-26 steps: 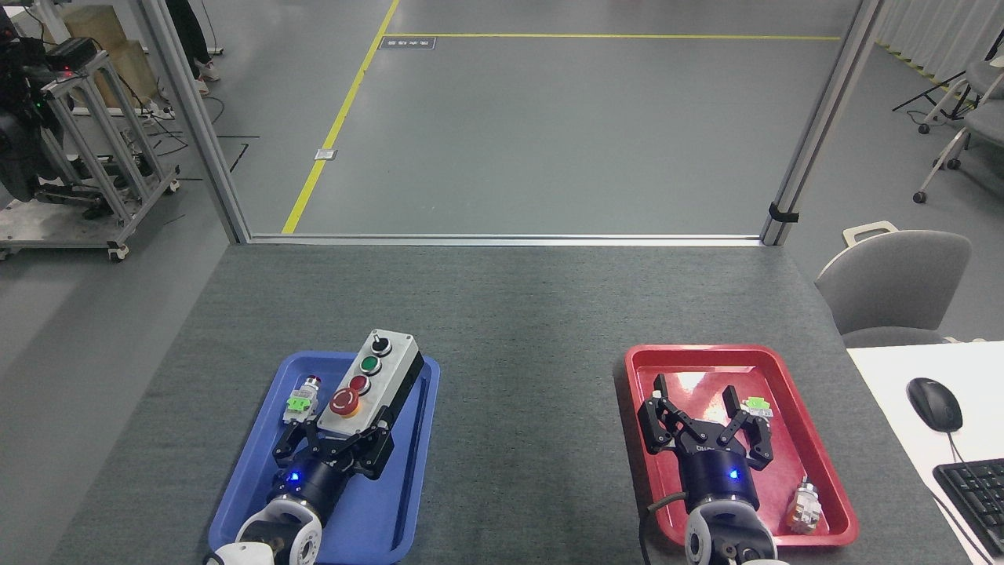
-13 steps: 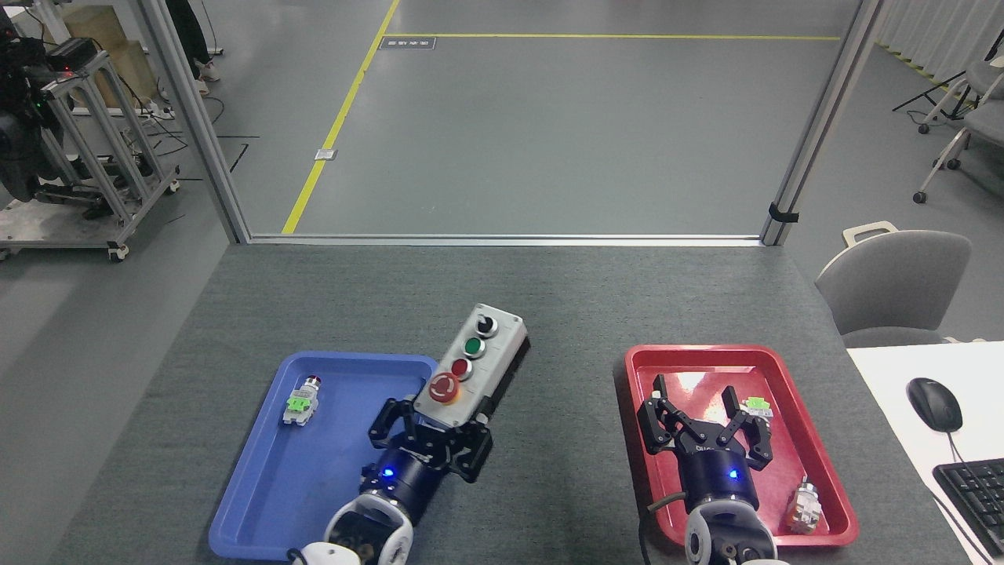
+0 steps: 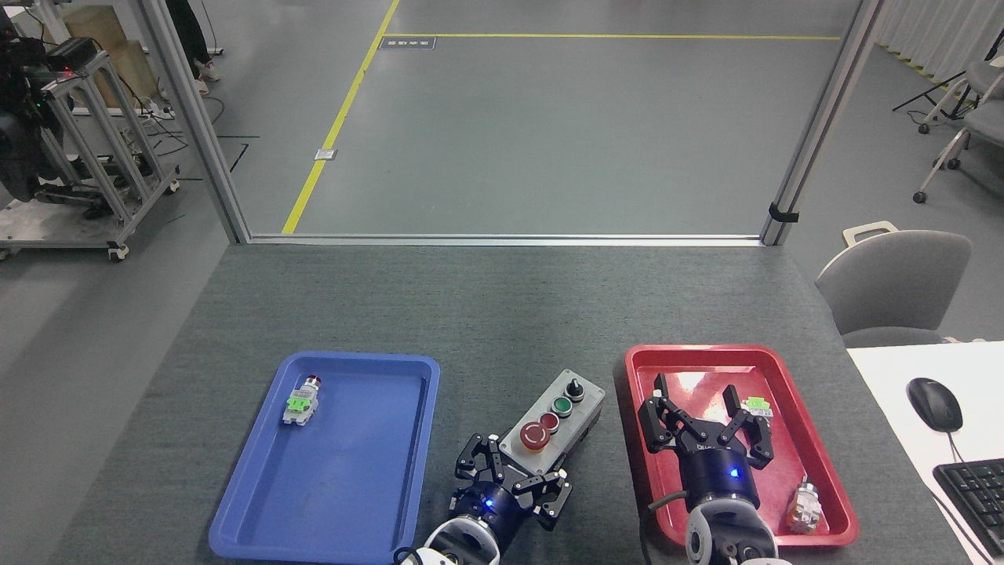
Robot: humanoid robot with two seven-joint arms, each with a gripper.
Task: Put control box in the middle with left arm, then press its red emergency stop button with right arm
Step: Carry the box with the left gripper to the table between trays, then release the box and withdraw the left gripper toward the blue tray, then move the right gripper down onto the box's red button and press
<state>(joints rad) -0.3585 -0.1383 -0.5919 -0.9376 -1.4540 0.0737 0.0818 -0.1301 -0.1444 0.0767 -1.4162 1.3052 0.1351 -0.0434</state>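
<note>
The control box (image 3: pixel 558 420), light grey with a black base, is held tilted low over the grey mat between the two trays. Its face shows a black knob, a green button, a small red button and the red emergency stop button (image 3: pixel 535 436) at the near end. My left gripper (image 3: pixel 518 468) is shut on the box's near end, with a finger on each side. Over the red tray (image 3: pixel 796 439) my right gripper (image 3: pixel 698 402) stands open, holding nothing, to the right of the box.
The blue tray (image 3: pixel 345 486) at left holds a small white-and-green switch part (image 3: pixel 300 400). The red tray holds two small parts (image 3: pixel 757 406) (image 3: pixel 804 506). A white desk with mouse (image 3: pixel 934 403) and keyboard stands at right. A chair (image 3: pixel 894 286) is beyond it.
My left gripper carried the control box out of the blue tray, to the right and nearer, into the gap between the trays. The right arm has not moved.
</note>
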